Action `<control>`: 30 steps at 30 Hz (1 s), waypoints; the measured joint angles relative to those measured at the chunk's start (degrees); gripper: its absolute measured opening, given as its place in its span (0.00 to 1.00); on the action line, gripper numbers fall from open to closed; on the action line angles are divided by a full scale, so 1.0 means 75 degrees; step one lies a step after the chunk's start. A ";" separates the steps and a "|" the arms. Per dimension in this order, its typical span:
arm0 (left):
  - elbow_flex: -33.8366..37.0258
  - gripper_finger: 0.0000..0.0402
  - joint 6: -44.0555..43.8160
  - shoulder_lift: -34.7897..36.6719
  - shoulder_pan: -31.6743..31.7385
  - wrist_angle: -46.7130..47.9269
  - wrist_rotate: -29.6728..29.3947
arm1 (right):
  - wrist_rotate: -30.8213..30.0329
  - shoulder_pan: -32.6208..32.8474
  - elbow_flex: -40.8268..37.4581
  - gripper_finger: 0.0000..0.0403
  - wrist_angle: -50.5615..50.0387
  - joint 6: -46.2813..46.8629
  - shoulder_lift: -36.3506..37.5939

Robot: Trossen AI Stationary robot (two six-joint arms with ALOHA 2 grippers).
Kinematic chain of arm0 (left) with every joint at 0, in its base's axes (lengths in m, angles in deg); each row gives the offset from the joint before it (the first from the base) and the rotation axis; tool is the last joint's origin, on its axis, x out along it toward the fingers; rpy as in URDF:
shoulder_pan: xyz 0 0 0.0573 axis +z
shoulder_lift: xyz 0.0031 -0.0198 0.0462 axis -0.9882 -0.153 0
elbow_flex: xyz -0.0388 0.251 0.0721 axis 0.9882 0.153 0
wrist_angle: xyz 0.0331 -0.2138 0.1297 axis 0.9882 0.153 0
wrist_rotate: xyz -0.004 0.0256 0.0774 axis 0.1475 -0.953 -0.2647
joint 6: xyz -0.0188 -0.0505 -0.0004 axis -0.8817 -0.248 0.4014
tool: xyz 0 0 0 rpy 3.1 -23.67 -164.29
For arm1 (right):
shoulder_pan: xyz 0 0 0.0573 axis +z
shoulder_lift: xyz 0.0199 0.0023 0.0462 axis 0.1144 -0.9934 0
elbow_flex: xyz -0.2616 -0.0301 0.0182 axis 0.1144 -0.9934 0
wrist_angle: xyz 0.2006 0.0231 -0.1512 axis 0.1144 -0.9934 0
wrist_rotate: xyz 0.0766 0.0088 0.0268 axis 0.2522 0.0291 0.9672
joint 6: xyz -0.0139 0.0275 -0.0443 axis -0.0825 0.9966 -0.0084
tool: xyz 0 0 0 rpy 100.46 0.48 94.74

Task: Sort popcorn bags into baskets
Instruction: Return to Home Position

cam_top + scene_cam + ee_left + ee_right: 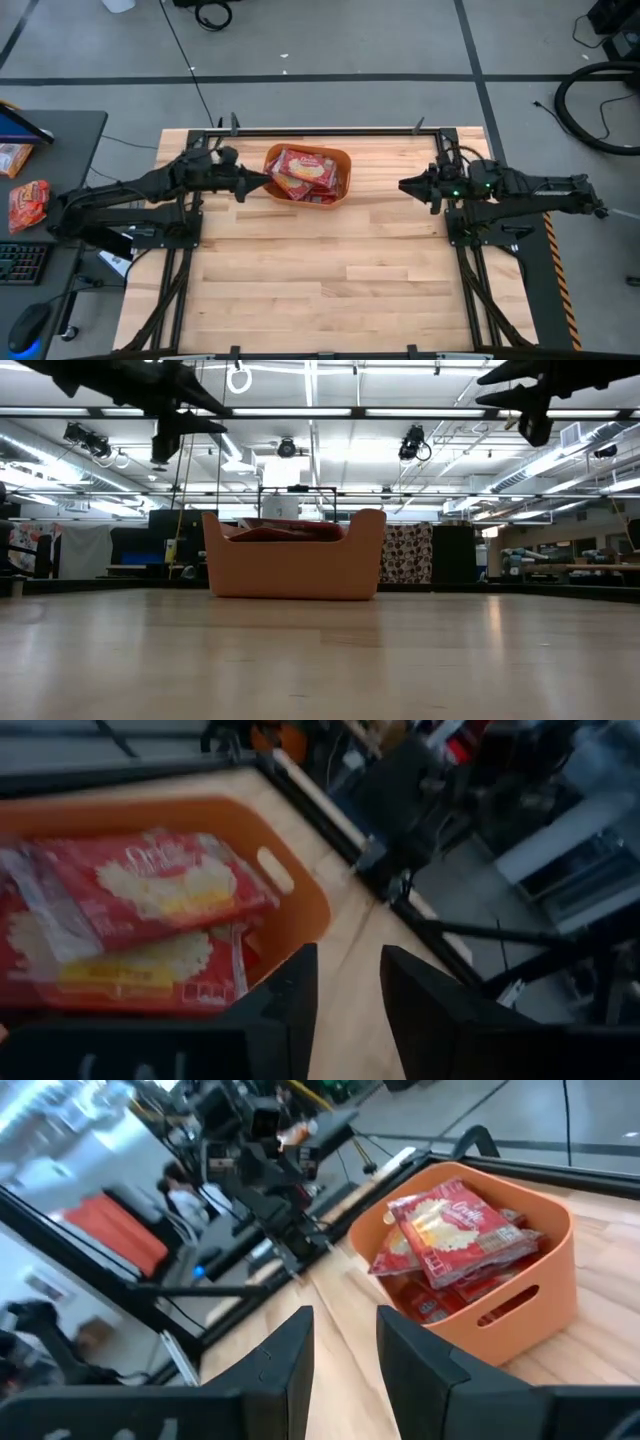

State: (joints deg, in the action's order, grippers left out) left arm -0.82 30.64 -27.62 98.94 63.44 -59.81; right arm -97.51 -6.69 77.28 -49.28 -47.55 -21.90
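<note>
The orange tub (340, 160) stands on the table's far middle, holding several red popcorn bags (303, 172) piled up to its rim. It also shows in the low view (295, 565), the left wrist view (300, 910) and the right wrist view (520, 1320). My left gripper (264, 183) hangs in the air just left of the tub's left rim, open and empty; its fingers (290, 1010) show a gap. My right gripper (404, 186) hangs in the air to the tub's right, well apart from it, open and empty (345, 1350).
A side desk to the table's left holds a larger orange-red packet (28, 203), a keyboard (20, 265) and a mouse (28, 325). Black frame rails (320, 130) run along the table's far edge. A person (185, 1202) shows beyond the table. Bare wood lies on the near half.
</note>
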 joint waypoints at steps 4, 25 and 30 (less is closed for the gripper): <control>0.0215 0.27 -0.0047 0.0629 0.0003 -0.0023 -0.0342 | -0.0152 -0.0003 -0.0381 0.29 0.0074 0.0192 0.0793; 0.4127 0.04 -0.1526 0.3481 0.0006 -0.3615 -0.1821 | -0.0760 -0.0006 -0.2746 0.29 0.0577 0.1355 0.3428; 0.4442 0.01 -0.1754 0.3595 0.0003 -0.3872 -0.2148 | -0.0298 -0.0006 -0.2951 0.29 0.0603 0.1611 0.3431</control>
State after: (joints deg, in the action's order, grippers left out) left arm 32.50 17.48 -0.66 98.96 34.40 -75.93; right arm -99.75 -6.74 55.15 -44.76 -35.47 3.84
